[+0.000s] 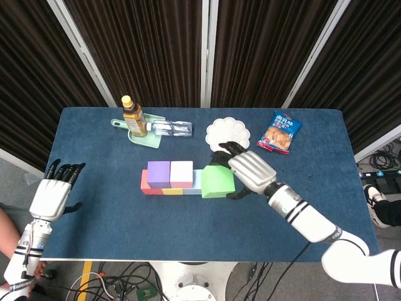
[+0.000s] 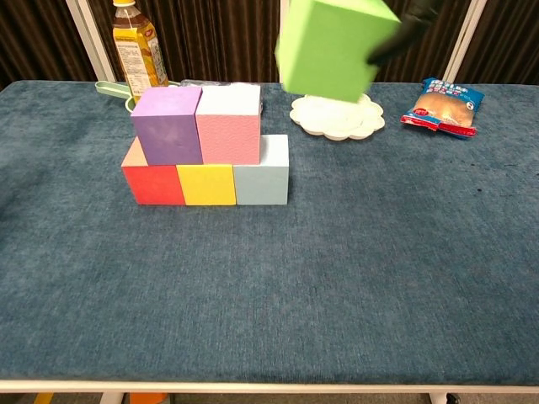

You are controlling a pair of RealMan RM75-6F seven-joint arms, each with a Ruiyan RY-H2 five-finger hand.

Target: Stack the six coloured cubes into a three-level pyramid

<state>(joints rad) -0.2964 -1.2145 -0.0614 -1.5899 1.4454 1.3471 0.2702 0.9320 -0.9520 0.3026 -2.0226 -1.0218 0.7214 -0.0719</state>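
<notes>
My right hand [image 1: 249, 172] grips a green cube [image 1: 217, 181] and holds it in the air, just right of the stack; in the chest view the green cube [image 2: 331, 46] is high at the top edge. The stack has a red cube [image 2: 152, 178], a yellow cube [image 2: 208, 184] and a light blue cube [image 2: 262, 177] in a row, with a purple cube [image 2: 167, 126] and a pink cube [image 2: 228, 124] on top. My left hand [image 1: 51, 197] hovers open off the table's left edge.
A yellow-capped bottle [image 1: 133, 116] stands and a clear bottle [image 1: 171, 128] lies on a green board [image 1: 143, 139] at the back left. A white flower-shaped plate [image 1: 227, 131] and a snack bag [image 1: 279, 132] sit at the back right.
</notes>
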